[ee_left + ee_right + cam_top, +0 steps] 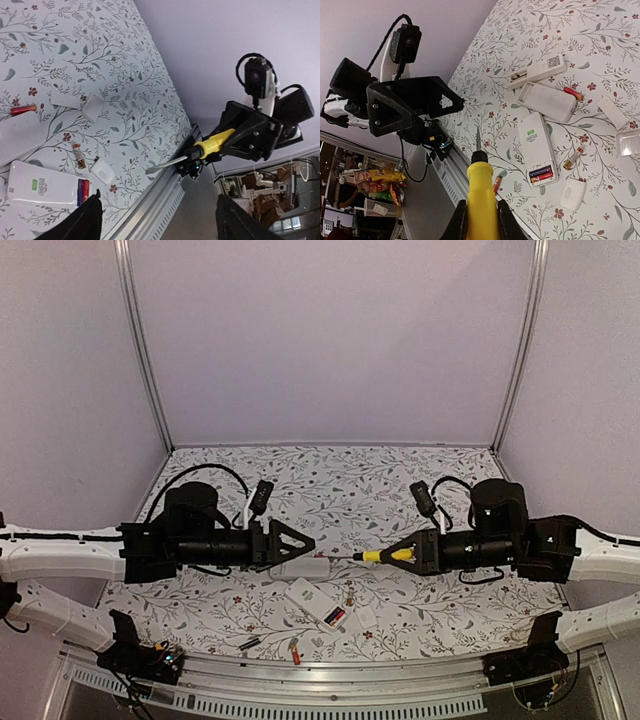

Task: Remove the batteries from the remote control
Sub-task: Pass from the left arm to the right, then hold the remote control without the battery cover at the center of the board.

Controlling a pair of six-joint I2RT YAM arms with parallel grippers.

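Right gripper [480,222] clamped on the yellow handle of the screwdriver [481,182]. Left gripper [295,543] wide open, empty, facing the screwdriver's tip. Two batteries [541,174], red and dark, sit in the open remote [536,140] on the table below the screwdriver. A loose orange cell [497,183], probably another battery, lies nearby.

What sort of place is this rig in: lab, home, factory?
Probably a lab test booth: plain panel walls on aluminium posts, a floral-covered table with a slotted rail at its near edge, and cluttered shelves beyond.
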